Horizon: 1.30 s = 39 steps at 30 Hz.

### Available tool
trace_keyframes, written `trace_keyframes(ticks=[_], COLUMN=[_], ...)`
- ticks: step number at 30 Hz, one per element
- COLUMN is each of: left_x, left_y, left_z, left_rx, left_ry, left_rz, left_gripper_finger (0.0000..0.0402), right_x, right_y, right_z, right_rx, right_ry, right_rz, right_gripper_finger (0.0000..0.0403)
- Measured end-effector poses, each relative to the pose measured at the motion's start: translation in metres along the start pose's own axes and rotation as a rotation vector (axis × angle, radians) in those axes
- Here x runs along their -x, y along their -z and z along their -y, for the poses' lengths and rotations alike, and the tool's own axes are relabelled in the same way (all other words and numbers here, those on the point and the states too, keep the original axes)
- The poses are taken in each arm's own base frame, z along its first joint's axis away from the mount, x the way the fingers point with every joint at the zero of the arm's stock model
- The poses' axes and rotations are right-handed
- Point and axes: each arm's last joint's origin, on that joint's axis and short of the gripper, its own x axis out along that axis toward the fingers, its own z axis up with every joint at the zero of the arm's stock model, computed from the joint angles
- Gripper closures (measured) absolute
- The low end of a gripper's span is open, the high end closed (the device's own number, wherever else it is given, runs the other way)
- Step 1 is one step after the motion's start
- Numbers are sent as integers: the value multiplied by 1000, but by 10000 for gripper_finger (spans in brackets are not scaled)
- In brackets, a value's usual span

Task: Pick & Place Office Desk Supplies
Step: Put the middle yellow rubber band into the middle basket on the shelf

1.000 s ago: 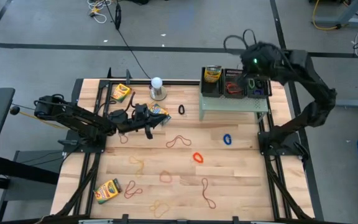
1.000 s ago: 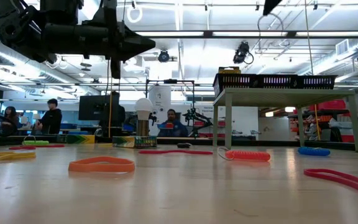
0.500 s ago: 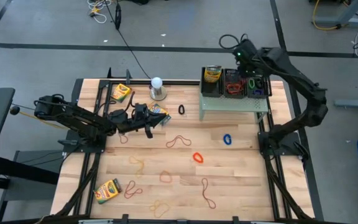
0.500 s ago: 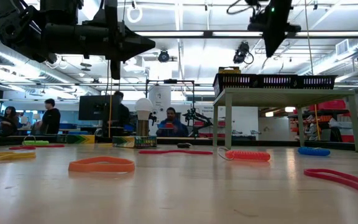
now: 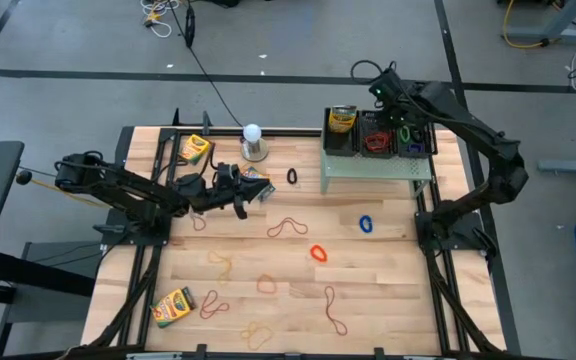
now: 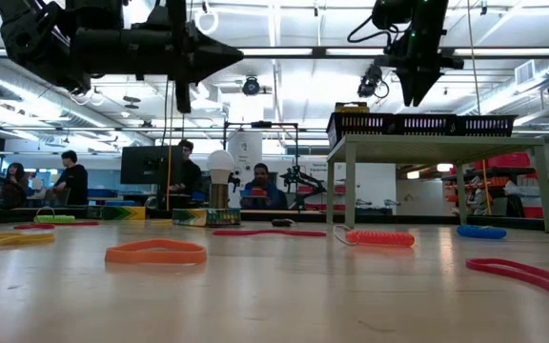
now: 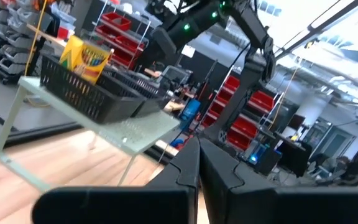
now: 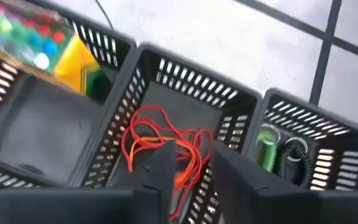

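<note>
Red rubber bands [image 8: 160,146] in middle basket [image 8: 185,99], under parted right pincer [image 8: 190,163]

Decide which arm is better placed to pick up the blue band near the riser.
Right, probably. The right gripper hangs over the baskets on the riser, near the blue band; the left gripper is farther off.

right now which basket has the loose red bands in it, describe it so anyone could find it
Find the pale green riser at the table's far right. Three black mesh baskets sit on top; it is the middle basket, the only one holding a tangle of red rubber bands.
</note>
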Motion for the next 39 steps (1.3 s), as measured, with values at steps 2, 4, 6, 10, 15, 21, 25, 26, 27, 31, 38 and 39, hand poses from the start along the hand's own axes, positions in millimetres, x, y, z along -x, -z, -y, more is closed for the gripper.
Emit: trace_keyframes(ticks=[2, 4, 6, 10, 15, 21, 25, 26, 27, 31, 38, 39], left_x=[-5, -8, -12, -14, -8, 3, 6, 8, 10, 24, 58, 61], left_y=[-5, -9, -13, -19, -30, -54, -65, -67, -69, -71, -43, -37], left_z=[3, 6, 8, 12, 20, 36, 40, 42, 44, 59, 78, 81], left_rx=[0, -13, -37, -73, -176, -135, -114, -122, -136, -230, -292, -305], left_ry=[6, 23, 31, 8, -48, 25, 61, 50, 34, -9, -51, -55], left_rz=[21, 34, 44, -19, -208, -269, -400, -458, -520, -790, -1151, -1187], left_gripper_finger=[391, 391, 391, 396, 397, 394, 391, 391, 392, 396, 362, 354], right_x=[6, 16, 28, 58, 82, 86, 81, 79, 78, 73, 76, 76], right_y=[-4, -8, -10, 2, 41, 94, 125, 131, 138, 158, 173, 174], right_z=[2, 4, 4, 1, -4, -16, -30, -34, -37, -50, -57, -57], right_rx=[-5, 7, 47, 156, 210, 273, 311, 320, 329, 356, 365, 364], right_ry=[-8, -29, -66, -149, -288, -444, -524, -546, -564, -628, -645, -643], right_rz=[22, 51, 86, 209, 345, 496, 602, 621, 635, 676, 697, 701], right_gripper_finger=[272, 255, 249, 276, 361, 387, 388, 392, 395, 397, 393, 393])
